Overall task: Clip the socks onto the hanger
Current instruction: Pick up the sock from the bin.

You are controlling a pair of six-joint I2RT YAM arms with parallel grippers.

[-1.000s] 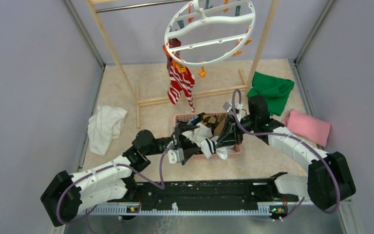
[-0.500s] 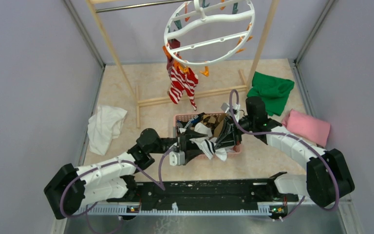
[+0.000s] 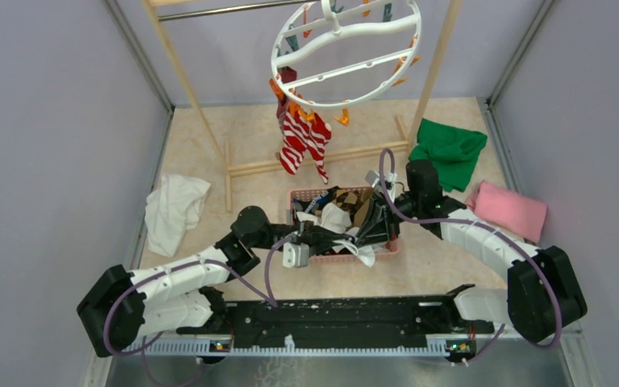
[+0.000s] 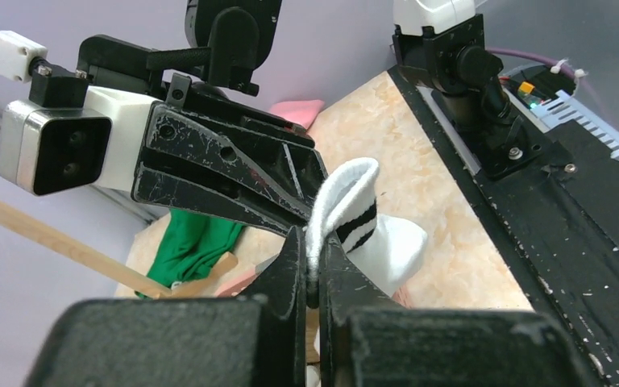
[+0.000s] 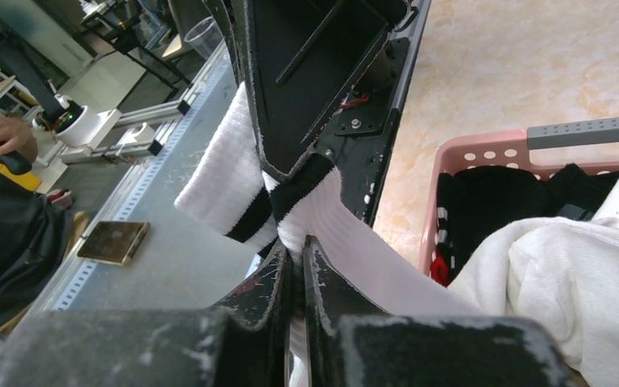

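A white sock with black bands [image 4: 346, 214] is stretched between both grippers over the pink basket [image 3: 302, 193]. My left gripper [image 4: 313, 258] is shut on the sock's cuff edge. My right gripper [image 5: 297, 254] is shut on the same sock [image 5: 234, 193], tip to tip with the left one. In the top view the two grippers, left [image 3: 345, 236] and right [image 3: 368, 232], meet above the basket. The round white hanger [image 3: 346, 52] hangs from the rail at the back. A red-and-white striped sock [image 3: 302, 137] is clipped to its left side. More socks lie in the basket.
A wooden rack frame [image 3: 314, 160] stands behind the basket. A green cloth [image 3: 451, 149] and a pink cloth [image 3: 509, 210] lie at the right. A white cloth [image 3: 173, 210] lies at the left. Grey walls close in both sides.
My left gripper has moved right up to the right gripper and shut on the white sock's cuff. The right gripper has held its grip. The hanger has swung slightly.
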